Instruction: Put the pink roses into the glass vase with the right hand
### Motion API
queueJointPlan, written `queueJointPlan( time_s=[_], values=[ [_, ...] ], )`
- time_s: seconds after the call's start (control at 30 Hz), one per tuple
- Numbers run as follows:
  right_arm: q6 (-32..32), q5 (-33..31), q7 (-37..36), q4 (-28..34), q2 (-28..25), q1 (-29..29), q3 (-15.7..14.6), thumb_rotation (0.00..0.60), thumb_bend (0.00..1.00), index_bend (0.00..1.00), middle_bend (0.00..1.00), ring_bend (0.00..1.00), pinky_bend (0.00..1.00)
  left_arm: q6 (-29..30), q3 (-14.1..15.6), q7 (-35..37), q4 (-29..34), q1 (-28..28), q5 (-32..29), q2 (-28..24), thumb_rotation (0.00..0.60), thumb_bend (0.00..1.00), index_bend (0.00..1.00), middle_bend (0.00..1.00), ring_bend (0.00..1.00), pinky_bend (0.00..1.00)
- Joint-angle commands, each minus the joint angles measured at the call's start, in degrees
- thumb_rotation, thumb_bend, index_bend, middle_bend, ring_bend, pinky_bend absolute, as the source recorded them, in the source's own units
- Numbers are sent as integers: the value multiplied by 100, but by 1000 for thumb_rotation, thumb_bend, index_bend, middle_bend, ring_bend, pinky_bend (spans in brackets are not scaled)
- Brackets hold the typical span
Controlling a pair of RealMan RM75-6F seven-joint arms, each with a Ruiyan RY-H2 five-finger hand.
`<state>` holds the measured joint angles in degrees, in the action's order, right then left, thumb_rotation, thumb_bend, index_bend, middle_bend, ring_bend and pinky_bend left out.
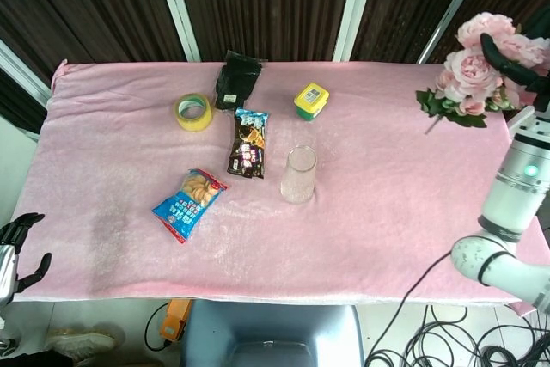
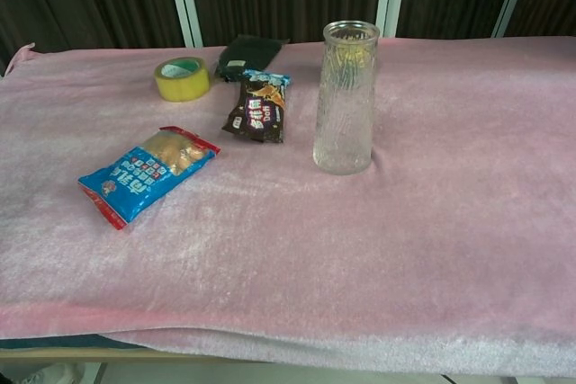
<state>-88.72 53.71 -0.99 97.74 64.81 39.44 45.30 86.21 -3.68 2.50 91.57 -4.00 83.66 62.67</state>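
Note:
The pink roses (image 1: 479, 64) are lifted high at the far right of the head view, gripped by my right hand (image 1: 522, 68), whose dark fingers (image 1: 507, 61) wrap over the blooms. Green leaves and the stem end stick out to the left below the flowers. The glass vase (image 1: 299, 174) stands upright and empty near the middle of the pink table; the chest view shows this vase (image 2: 346, 96) too, but neither the roses nor the right hand. My left hand (image 1: 15, 247) hangs off the table's near left corner, fingers apart and holding nothing.
A roll of yellow tape (image 1: 193, 112), a black pouch (image 1: 235, 80), a dark snack packet (image 1: 249, 143), a blue snack bag (image 1: 188, 204) and a yellow-green box (image 1: 311, 100) lie left of or behind the vase. The pink cloth (image 1: 387, 212) covers the table.

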Motion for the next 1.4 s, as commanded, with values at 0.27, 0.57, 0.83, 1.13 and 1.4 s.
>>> queueJointPlan(
  time_s=[0.27,0.57,0.83,1.13,1.4],
  values=[
    [269,-484,-593,727,349,707,689,600,205,911,763,762,1000,6,6,223,-48,28,8,-52,600,352,217,199,233,444],
    [514,-291,-718,571,774,1168,395,600,208,911,763,764,1000,40,24,336,-63,54,58,-84,600,352,217,199,234,444],
    [719,-16,-1097,93,1277,1444,50,600,211,911,763,764,1000,78,29,442,-87,84,77,-104,600,352,217,198,234,443],
    [966,199,-1410,-527,1773,1663,-275,600,212,911,763,765,1000,88,16,600,-118,104,61,-134,600,351,217,198,234,443],
    [943,438,-1227,-961,1958,1729,-472,600,213,911,763,765,1000,60,4,675,-158,104,33,-143,600,352,217,198,234,443]
  ],
)
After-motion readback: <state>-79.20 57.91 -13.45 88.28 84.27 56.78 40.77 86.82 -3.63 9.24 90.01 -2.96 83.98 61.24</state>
